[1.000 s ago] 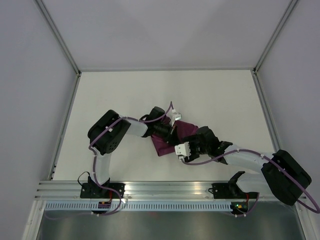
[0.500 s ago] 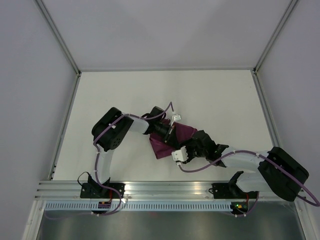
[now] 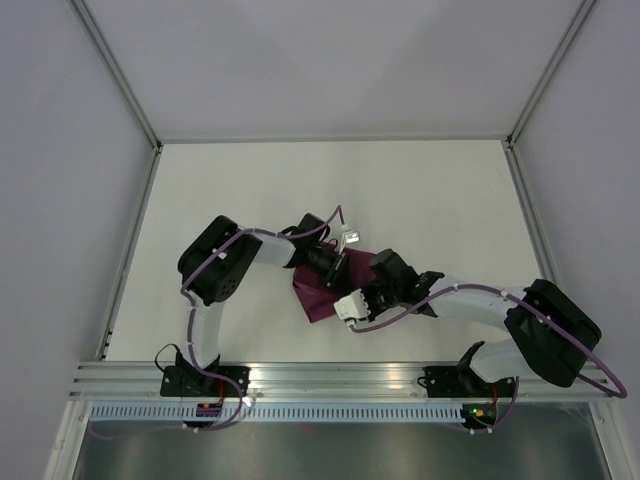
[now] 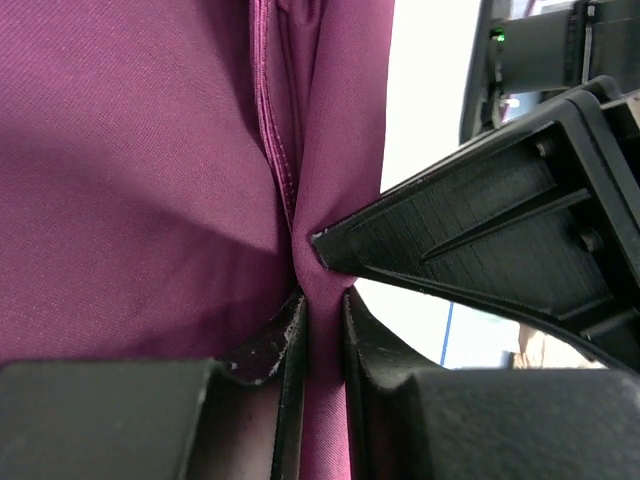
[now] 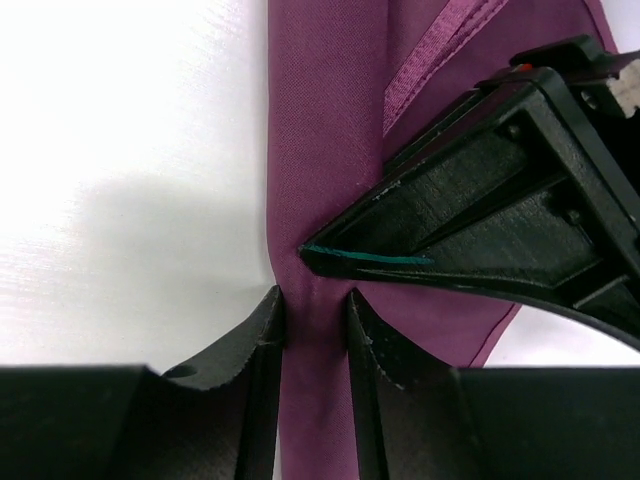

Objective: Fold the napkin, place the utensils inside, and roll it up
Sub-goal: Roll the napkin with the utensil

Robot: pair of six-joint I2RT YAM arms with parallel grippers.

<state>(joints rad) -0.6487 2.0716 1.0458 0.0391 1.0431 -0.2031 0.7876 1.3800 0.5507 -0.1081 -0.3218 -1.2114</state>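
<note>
White table (image 3: 220,180) — napkin (image 3: 318,298) slants toward far-right — left end effector (image 4: 322,300) and right end effector (image 5: 315,300) pinch it.

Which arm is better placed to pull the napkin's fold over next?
Probably the right. The right gripper holds the napkin by its folded edge, table alongside, so it can pull freely; the left gripper pinches a thinner ridge at the cloth's edge.

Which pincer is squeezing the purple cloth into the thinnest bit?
The left pincer. Its jaws nearly meet on a thin fold of the napkin, while the right pincer has its jaws wider apart around a thicker fold.
</note>
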